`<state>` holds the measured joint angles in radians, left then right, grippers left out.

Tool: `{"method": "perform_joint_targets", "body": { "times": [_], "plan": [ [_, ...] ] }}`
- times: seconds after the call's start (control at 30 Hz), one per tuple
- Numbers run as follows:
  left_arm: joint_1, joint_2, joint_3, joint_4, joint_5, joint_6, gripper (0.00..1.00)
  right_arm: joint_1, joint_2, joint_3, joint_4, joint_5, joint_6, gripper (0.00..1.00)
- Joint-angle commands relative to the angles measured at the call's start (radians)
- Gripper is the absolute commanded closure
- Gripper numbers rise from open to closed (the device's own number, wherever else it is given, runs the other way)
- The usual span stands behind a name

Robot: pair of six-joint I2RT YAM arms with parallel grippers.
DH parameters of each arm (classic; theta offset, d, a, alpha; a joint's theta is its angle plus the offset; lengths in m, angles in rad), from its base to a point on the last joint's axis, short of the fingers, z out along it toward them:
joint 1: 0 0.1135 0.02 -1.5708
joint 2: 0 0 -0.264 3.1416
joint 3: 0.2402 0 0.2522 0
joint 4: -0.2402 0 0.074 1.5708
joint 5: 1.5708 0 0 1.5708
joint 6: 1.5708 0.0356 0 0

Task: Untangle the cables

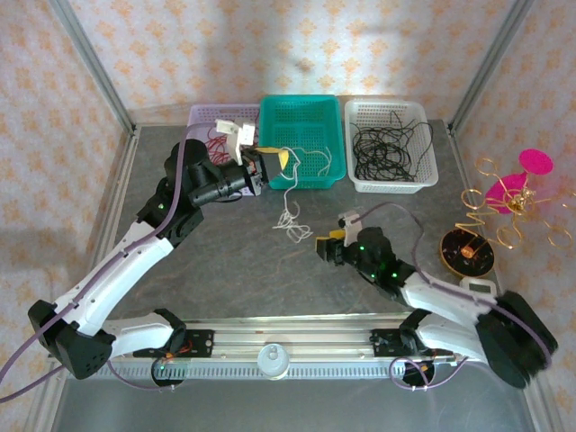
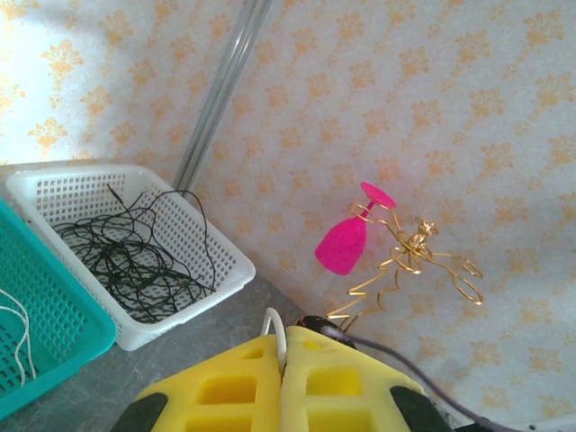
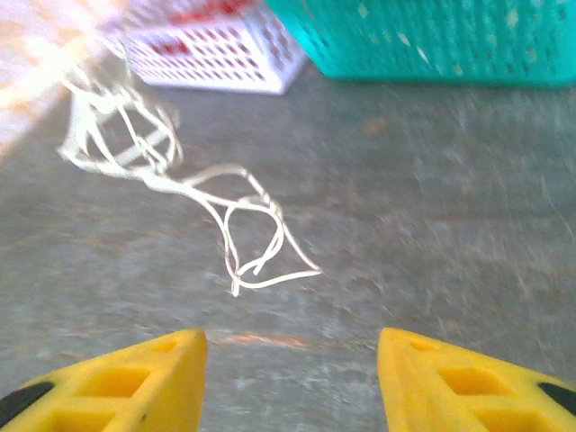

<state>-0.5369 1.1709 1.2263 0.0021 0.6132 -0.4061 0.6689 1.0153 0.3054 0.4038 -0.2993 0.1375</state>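
The left gripper [image 2: 282, 351] is pinched tight on the white cable [image 1: 290, 209]. The cable hangs from it by the teal basket [image 1: 268, 135] and runs down to the table, toward the right gripper [image 1: 326, 247]. That gripper is partly open and holds nothing. The left wrist view shows black cables [image 2: 117, 261] in a white basket [image 2: 225, 261].

The left arm [image 1: 135, 256] and right arm [image 1: 450, 301] share one build: white shells on the long links, black housings at the joints and bases. A thin purple cable [image 1: 396, 206] trails back from behind each set of jaws. Small green lights [image 1: 360, 245] glow on the black wrist just behind the jaws. The fingers [image 3: 117, 387] are yellow moulded blocks with rectangular recesses and black patches at their outer ends.
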Motion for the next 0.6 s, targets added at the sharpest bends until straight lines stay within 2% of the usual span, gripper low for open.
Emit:
{"method": "perform_joint_targets", "body": {
  "times": [0.0,0.1,0.27,0.33,0.43,0.57],
  "plan": [
    [-0.008,-0.007,0.022,-0.02,0.033,-0.02,1.0,0.006,-0.108,0.007,-0.005,-0.099,-0.096,0.43],
    [-0.008,-0.011,0.025,-0.041,0.049,-0.016,1.0,0.006,-0.085,0.086,0.028,-0.193,-0.143,0.41],
    [-0.011,-0.019,0.021,-0.058,0.061,-0.019,1.0,0.029,0.098,0.273,0.137,-0.322,-0.181,0.41],
    [-0.012,-0.024,0.018,-0.066,0.062,-0.019,1.0,0.046,0.196,0.353,0.155,-0.288,-0.205,0.41],
    [-0.017,-0.031,0.015,-0.072,0.061,-0.022,1.0,0.048,0.307,0.412,0.269,-0.22,-0.156,0.43],
    [-0.029,-0.043,0.029,-0.079,0.054,-0.027,1.0,0.048,0.449,0.468,0.296,-0.024,-0.049,0.5]
  ]
}}
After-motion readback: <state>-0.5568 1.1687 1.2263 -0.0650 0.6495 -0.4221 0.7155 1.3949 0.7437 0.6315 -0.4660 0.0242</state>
